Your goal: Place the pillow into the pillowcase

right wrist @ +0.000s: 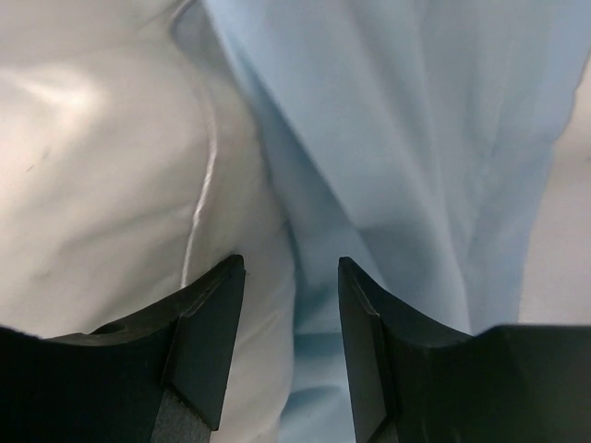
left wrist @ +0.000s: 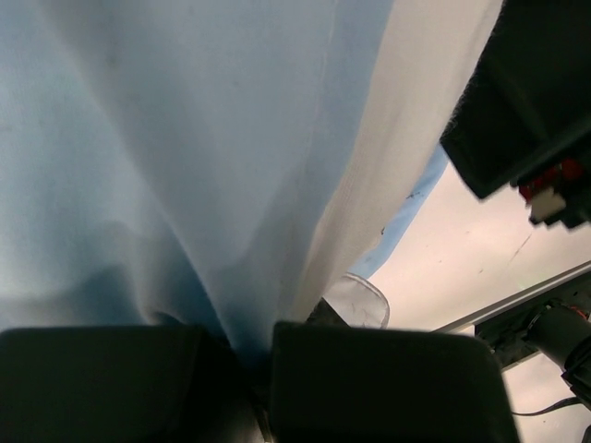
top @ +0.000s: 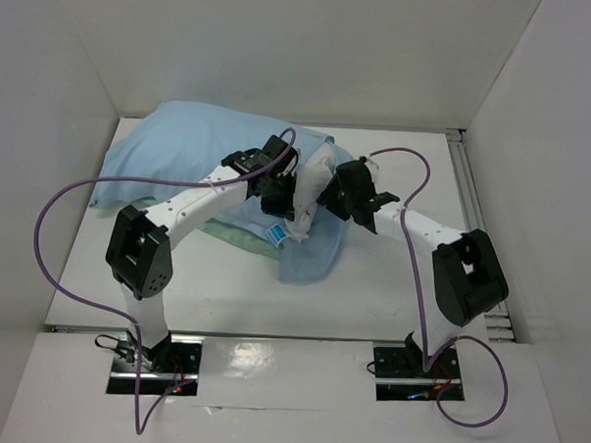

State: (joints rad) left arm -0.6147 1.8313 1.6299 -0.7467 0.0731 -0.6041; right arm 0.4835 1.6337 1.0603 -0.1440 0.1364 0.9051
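Lying across the upper left of the table (top: 391,285), the pillowcase (top: 181,153) shows its light blue face, its far edge close to the back wall (top: 303,55) and its left end near the left wall (top: 45,122). Toward the middle of the frame it bunches up, with a sea-green layer peeking out underneath and a blue flap spilling toward the lower centre. The pillow (top: 312,183) shows only as a white wedge rising out of that bunch at the centre, with its blue-and-white label (top: 278,233) just below it. Bare table surface shows below the bundle down to the near edge, and again to its right as far as the metal rail (top: 473,210) that runs along the right wall (top: 544,144). The left arm (top: 193,202) reaches from the lower left up to the centre, elbow raised. The left fingers (left wrist: 369,378) are pinched tight on a fold of light blue cloth, with the white pillow right beside it. The right arm (top: 423,227) bends in from the right, its wrist pointing left at the white wedge. The right fingers (right wrist: 208,341) stand about half apart with the pillow's edge and the blue cloth running between them; I cannot tell whether they squeeze it.
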